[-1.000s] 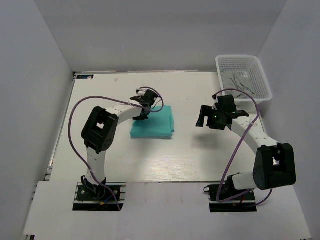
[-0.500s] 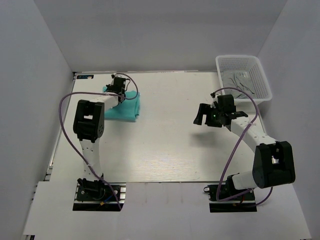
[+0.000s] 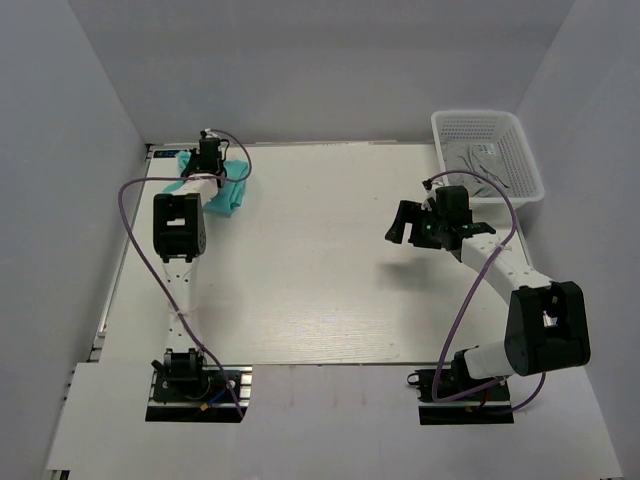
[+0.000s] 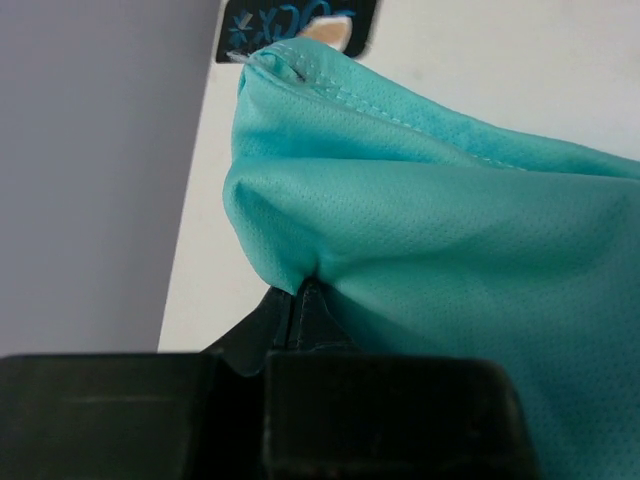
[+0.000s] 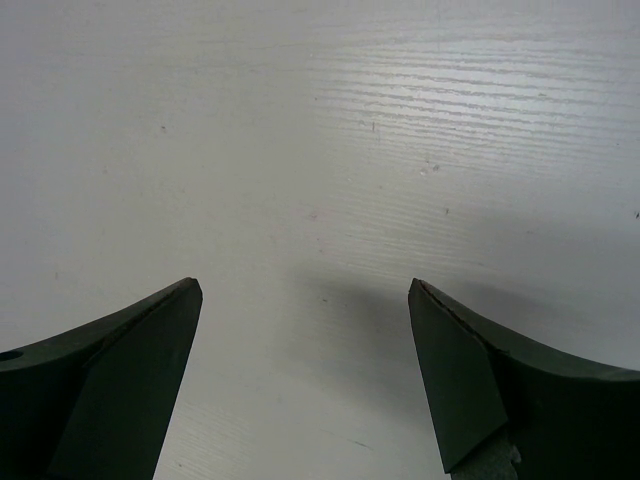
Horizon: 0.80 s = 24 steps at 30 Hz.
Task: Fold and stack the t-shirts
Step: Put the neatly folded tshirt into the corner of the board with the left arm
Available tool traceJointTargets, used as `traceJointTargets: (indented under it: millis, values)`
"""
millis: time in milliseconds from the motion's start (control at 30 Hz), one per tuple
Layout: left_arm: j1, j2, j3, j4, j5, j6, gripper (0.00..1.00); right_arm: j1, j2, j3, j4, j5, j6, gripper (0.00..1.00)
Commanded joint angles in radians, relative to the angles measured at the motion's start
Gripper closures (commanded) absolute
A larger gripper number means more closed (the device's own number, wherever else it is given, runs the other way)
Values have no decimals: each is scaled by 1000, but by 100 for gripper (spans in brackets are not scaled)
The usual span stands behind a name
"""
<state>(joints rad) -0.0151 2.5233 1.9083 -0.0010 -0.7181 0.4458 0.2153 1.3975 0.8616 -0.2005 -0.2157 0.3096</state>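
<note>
A folded teal-green t-shirt [image 3: 226, 190] lies at the far left corner of the table, partly under my left arm. My left gripper [image 3: 208, 160] is shut on the edge of its cloth. In the left wrist view the teal cloth [image 4: 470, 250] fills the right part of the frame and is pinched between the closed black fingers [image 4: 300, 305]. My right gripper [image 3: 405, 224] is open and empty, held above bare table right of centre. The right wrist view shows its two dark fingertips [image 5: 150, 340] wide apart over the white tabletop.
A white mesh basket [image 3: 487, 153] stands at the far right corner with grey cloth in it. The left wall and the table's back edge [image 3: 300, 145] run close to the left gripper. A dark label [image 4: 300, 25] lies on the table by the shirt.
My left gripper has dragged the folded shirt from the table's middle left to the far left corner. The right gripper has shifted slightly left and stayed open.
</note>
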Motion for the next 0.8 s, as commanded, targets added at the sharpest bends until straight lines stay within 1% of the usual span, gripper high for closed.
traceJointTargets:
  millis: [0,100,233,267,333,533,567,600,667,700,733,767]
  values:
    - [65,22,99,0,3,31,100,-5,-17,19,79,-5,20,10]
    - [89,63,174,-1,26,42,100,-4,0,40,85,-17,25,10]
    - [112,90,222,9,91,73,100,-4,24,56,93,-28,26,10]
    - [125,101,271,-7,91,73,100,-2,32,56,95,-37,34,10]
    - [139,121,311,-33,109,73,100,-1,41,63,98,-40,36,10]
    - [150,121,321,-5,128,91,100,1,89,99,69,-43,36,10]
    - [150,121,321,4,128,91,93,1,90,100,64,-45,37,10]
    - [150,121,321,4,88,91,80,-1,92,102,64,-48,37,10]
    - [150,112,330,18,65,91,49,2,89,100,64,-47,37,10]
    - [150,112,330,6,65,82,3,1,89,102,64,-45,37,10]
    - [150,100,330,6,54,73,0,2,90,103,61,-48,31,10]
    - [150,80,330,6,54,73,0,2,92,105,56,-51,31,10]
